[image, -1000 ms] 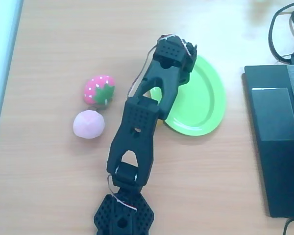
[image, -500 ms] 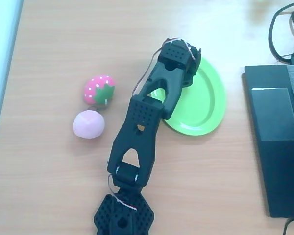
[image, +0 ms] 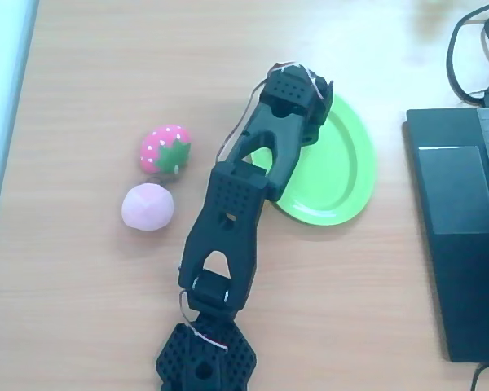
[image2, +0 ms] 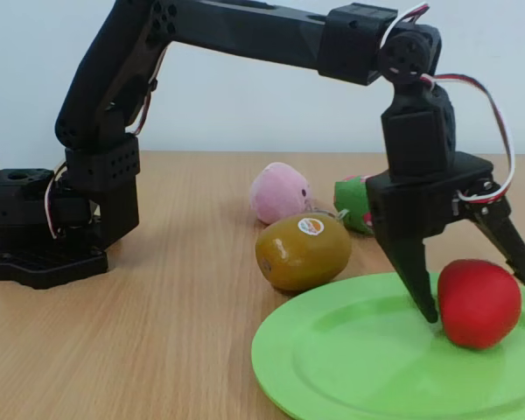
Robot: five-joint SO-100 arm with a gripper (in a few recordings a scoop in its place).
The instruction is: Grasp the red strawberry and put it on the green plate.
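Red strawberry (image2: 479,302) sits on the green plate (image2: 359,367), toward the plate's right part in the fixed view, resting on the plate's surface. Gripper (image2: 477,293) straddles it from above: jaws spread, one finger down at the berry's left side with its tip at or near the plate, the other angled over the berry's upper right; whether either finger touches the fruit cannot be told. No green cap discernible on the berry from this side. Just beside the plate's far-left rim in the fixed view lies a brown kiwi (image2: 303,251) with a small round sticker on top. Behind the kiwi, a pale pink peach (image2: 278,192), and to its right a partly hidden pink strawberry (image2: 353,203), green leaf showing. In the overhead view the arm (image: 238,213) reaches up from its base at the bottom edge and covers the plate's (image: 342,163) left part; the peach (image: 147,206) and pink strawberry (image: 165,149) lie touching, well to the left of the arm. A dark laptop (image: 460,228) occupies the right edge of the wooden table (image: 90,309), apart from the plate.
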